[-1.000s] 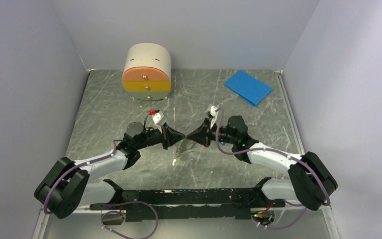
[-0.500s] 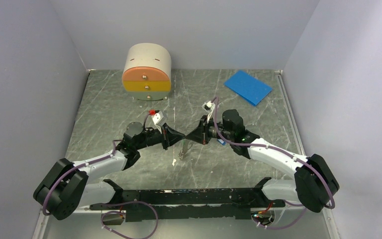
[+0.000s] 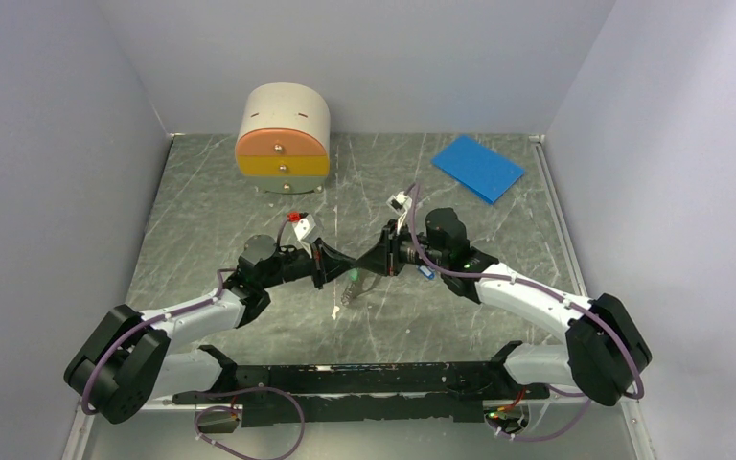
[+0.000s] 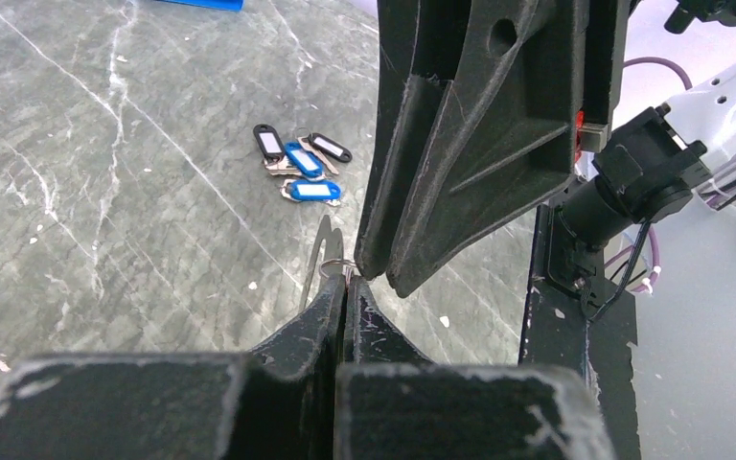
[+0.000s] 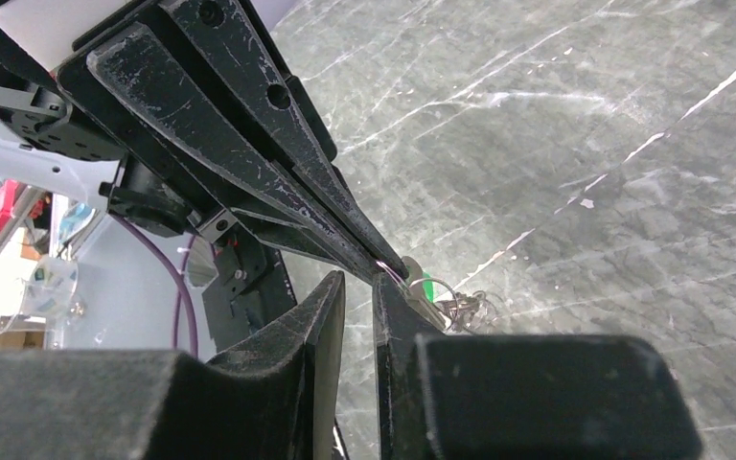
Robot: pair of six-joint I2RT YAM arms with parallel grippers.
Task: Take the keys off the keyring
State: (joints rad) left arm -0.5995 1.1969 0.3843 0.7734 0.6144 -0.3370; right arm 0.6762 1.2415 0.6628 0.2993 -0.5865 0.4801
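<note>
My left pincer (image 4: 345, 280) is clenched, its two fingers pressed flat together, and a thin curl of the keyring (image 4: 333, 269) pokes out right at their tips, so it looks pinched there. My right pincer (image 5: 359, 283) comes in from the opposite side and meets the left one tip to tip. Its fingers stand close, with only a narrow slit between them, and I cannot tell whether they grip anything or are merely near closing. The keys (image 5: 424, 286) show as a small bright green tag with a silvery piece. They sit just beside the outer face of one right finger, close under the left pincer's tip, with fine wire loops trailing off beside them. From above, the little bunch dangles just below the point where my two pincers meet. I cannot tell if its lowest end touches the table (image 3: 498, 230). This meeting point lies nearer to me than the drawer box (image 3: 283, 139) and somewhat to its right. The blue and black tags (image 4: 299, 168) lie flat on the table, further right of the drawer box, beside my right arm and apart from the keys. A blue sheet (image 3: 477, 168) lies well to the right of the drawer box, about as far back as it
</note>
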